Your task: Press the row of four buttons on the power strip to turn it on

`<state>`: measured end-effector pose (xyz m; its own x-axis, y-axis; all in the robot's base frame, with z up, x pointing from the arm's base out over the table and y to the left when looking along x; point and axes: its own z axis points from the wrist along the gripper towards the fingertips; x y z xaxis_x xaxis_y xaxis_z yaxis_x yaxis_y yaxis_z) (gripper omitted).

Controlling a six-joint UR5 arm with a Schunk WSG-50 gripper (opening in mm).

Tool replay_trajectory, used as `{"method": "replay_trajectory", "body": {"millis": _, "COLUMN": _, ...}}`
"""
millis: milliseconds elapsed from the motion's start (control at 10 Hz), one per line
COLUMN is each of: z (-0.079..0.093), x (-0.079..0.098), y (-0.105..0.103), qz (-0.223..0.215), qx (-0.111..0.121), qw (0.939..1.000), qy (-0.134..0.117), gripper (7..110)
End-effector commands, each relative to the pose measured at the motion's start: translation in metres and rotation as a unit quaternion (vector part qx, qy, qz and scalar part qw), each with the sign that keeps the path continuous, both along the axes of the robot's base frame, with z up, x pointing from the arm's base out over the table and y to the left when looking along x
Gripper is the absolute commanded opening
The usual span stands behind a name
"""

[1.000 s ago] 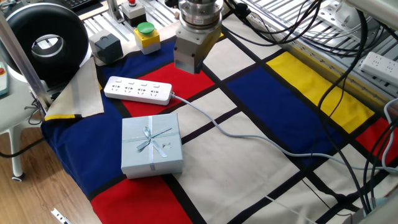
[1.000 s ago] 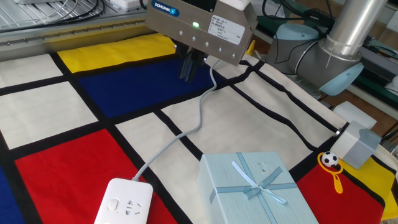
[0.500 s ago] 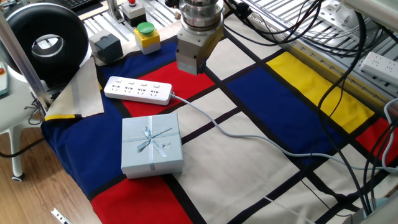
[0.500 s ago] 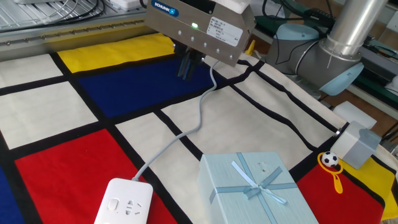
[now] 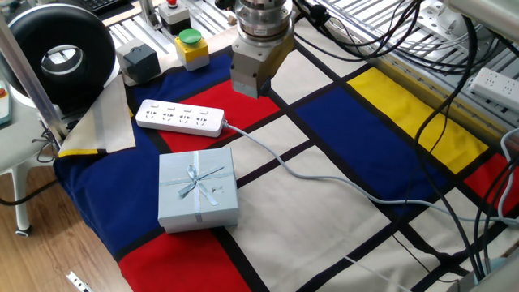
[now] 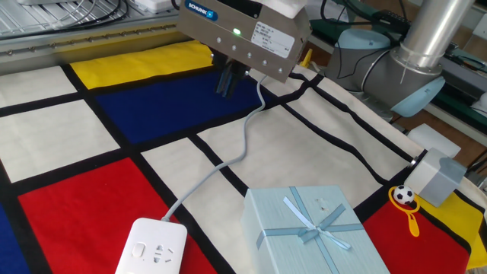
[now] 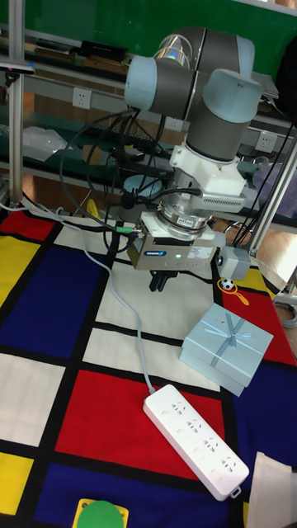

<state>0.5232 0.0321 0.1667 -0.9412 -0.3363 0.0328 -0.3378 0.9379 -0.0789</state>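
Observation:
The power strip (image 5: 180, 118) is a slim white bar lying on the red and blue cloth, left of centre; its pale grey cable (image 5: 324, 176) trails right. The four buttons (image 5: 178, 109) show as tiny marks along its far long edge. Only the strip's end (image 6: 151, 247) shows in the other fixed view, and the tall fixed view shows the whole strip (image 7: 195, 440). My gripper (image 6: 227, 81) hangs above the cloth, behind and right of the strip, apart from it. Its dark fingers sit together, holding nothing. The gripper (image 7: 162, 282) also shows in the tall view.
A pale blue gift box (image 5: 197, 188) with a ribbon sits just in front of the strip. A green button on a yellow box (image 5: 190, 45), a red button (image 5: 172, 8) and a grey cube (image 5: 138, 61) stand behind it. Dark cables (image 5: 454, 97) cross the right side.
The gripper has drifted slightly away from the strip, to the right. The strip and the gift box have not moved.

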Motion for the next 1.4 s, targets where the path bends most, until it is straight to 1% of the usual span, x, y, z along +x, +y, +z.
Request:
{"method": "replay_trajectory", "body": {"millis": 0, "z": 0.0, "x": -0.002, "y": 0.023, "qz": -0.008, "qx": 0.047, "qw": 0.9988, "qy": 0.005, "gripper": 7}}
{"method": "replay_trajectory", "body": {"millis": 200, "z": 0.0, "x": 0.016, "y": 0.031, "qz": 0.038, "qx": 0.062, "qw": 0.9969, "qy": -0.031, "gripper": 7}}
{"method": "replay_trajectory", "body": {"millis": 300, "z": 0.001, "x": 0.01, "y": 0.04, "qz": 0.02, "qx": 0.082, "qw": 0.9963, "qy": -0.02, "gripper": 7}}
{"method": "replay_trajectory", "body": {"millis": 400, "z": 0.0, "x": 0.002, "y": 0.035, "qz": 0.009, "qx": 0.072, "qw": 0.9974, "qy": -0.005, "gripper": 7}}
{"method": "replay_trajectory", "body": {"millis": 500, "z": 0.0, "x": -0.004, "y": 0.038, "qz": 0.005, "qx": 0.078, "qw": 0.9969, "qy": 0.008, "gripper": 7}}
{"method": "replay_trajectory", "body": {"millis": 600, "z": 0.001, "x": -0.006, "y": 0.048, "qz": 0.011, "qx": 0.098, "qw": 0.9951, "qy": 0.011, "gripper": 7}}
{"method": "replay_trajectory", "body": {"millis": 700, "z": 0.001, "x": -0.011, "y": 0.044, "qz": 0.026, "qx": 0.091, "qw": 0.9953, "qy": 0.023, "gripper": 7}}
{"method": "replay_trajectory", "body": {"millis": 800, "z": 0.0, "x": -0.005, "y": 0.035, "qz": 0.031, "qx": 0.072, "qw": 0.9968, "qy": 0.01, "gripper": 7}}
{"method": "replay_trajectory", "body": {"millis": 900, "z": 0.0, "x": 0.003, "y": 0.025, "qz": 0.026, "qx": 0.052, "qw": 0.9983, "qy": -0.005, "gripper": 7}}
{"method": "replay_trajectory", "body": {"millis": 1000, "z": -0.001, "x": 0.009, "y": 0.022, "qz": 0.037, "qx": 0.041, "qw": 0.9984, "qy": 0.004, "gripper": 7}}
{"method": "replay_trajectory", "body": {"millis": 1100, "z": -0.008, "x": 0.035, "y": 0.042, "qz": 0.039, "qx": 0.065, "qw": 0.9971, "qy": 0.011, "gripper": 7}}
{"method": "replay_trajectory", "body": {"millis": 1200, "z": -0.016, "x": 0.061, "y": 0.059, "qz": 0.041, "qx": 0.078, "qw": 0.9961, "qy": 0.008, "gripper": 7}}
{"method": "replay_trajectory", "body": {"millis": 1300, "z": -0.023, "x": 0.08, "y": 0.068, "qz": 0.049, "qx": 0.074, "qw": 0.996, "qy": 0.01, "gripper": 7}}
